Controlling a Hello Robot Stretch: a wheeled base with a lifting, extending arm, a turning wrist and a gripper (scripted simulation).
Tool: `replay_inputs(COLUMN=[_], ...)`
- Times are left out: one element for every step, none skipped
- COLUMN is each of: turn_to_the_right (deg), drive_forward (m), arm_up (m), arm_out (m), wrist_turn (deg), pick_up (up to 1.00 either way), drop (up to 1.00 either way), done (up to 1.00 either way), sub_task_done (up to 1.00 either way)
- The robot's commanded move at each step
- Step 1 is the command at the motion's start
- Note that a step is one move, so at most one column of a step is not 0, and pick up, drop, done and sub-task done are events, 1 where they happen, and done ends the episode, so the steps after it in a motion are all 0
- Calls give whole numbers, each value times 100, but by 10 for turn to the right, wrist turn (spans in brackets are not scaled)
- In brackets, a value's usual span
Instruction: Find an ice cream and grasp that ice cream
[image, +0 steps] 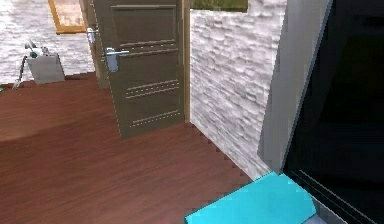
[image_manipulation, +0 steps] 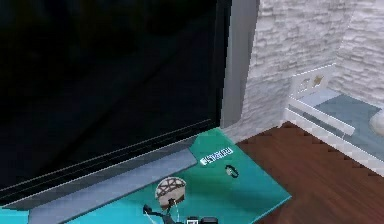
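Where I see the gripper: gripper (image_manipulation: 158, 212) at 6 o'clock of the arm side view, at the teal stand (image_manipulation: 255, 185).
Hold: I cannot tell whether it has anything.
Ice cream: unsure; a round brownish blob (image_manipulation: 172, 187) lies on the stand, just toward 12 o'clock from the gripper.
Backdrop: black screen (image_manipulation: 100, 80), 9 to 12 o'clock.
Forward view: brown door (image: 150, 60) at 11 o'clock.

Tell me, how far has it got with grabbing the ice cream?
Finding seems done: a small round brown-and-white thing, possibly the ice cream, sits on the teal stand below the big black screen. In hand: the gripper is at the stand's near edge, close to that thing. Left: the grasp itself. I cannot tell whether the gripper holds anything.
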Motion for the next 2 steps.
replay_inputs(turn_to_the_right=[0, 0], drive_forward=[0, 0], arm_up=[10, 0], arm_out=[0, 0], wrist_turn=[0, 0], pick_up=[0, 0], drop=[0, 0], done=[0, 100], sub_task_done=[0, 0])
